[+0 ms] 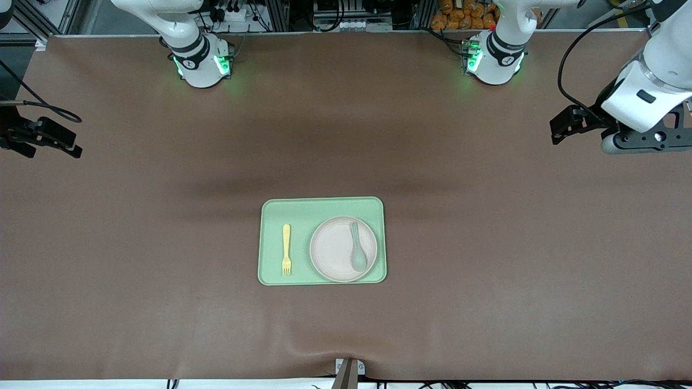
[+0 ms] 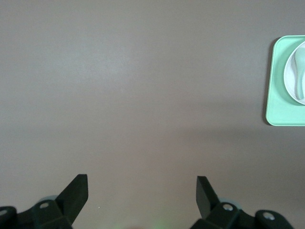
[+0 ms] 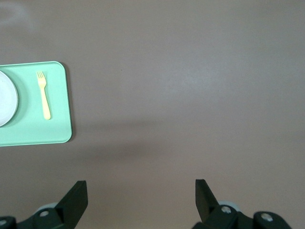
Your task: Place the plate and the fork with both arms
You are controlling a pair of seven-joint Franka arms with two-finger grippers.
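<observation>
The off-white plate [image 1: 331, 253] lies on a pale green tray [image 1: 270, 213] in the middle of the table, with a pale green spoon [image 1: 358, 253] lying on it. The yellow fork [image 1: 286, 249] lies on the tray beside the plate, toward the right arm's end. My left gripper [image 1: 557, 129] is open and empty, up over the bare table at the left arm's end. My right gripper [image 1: 73, 143] is open and empty over the right arm's end. The left wrist view shows its open gripper [image 2: 142, 183], the tray's end [image 2: 281, 100] and the plate's edge [image 2: 291, 71]. The right wrist view shows its open gripper [image 3: 141, 187], the tray [image 3: 28, 131], fork [image 3: 44, 95] and plate [image 3: 5, 98].
The brown mat [image 1: 486, 259] covers the whole table. The two arm bases [image 1: 203, 62] [image 1: 494, 56] stand along the table's farthest edge. A small bracket [image 1: 348, 370] sits at the nearest edge.
</observation>
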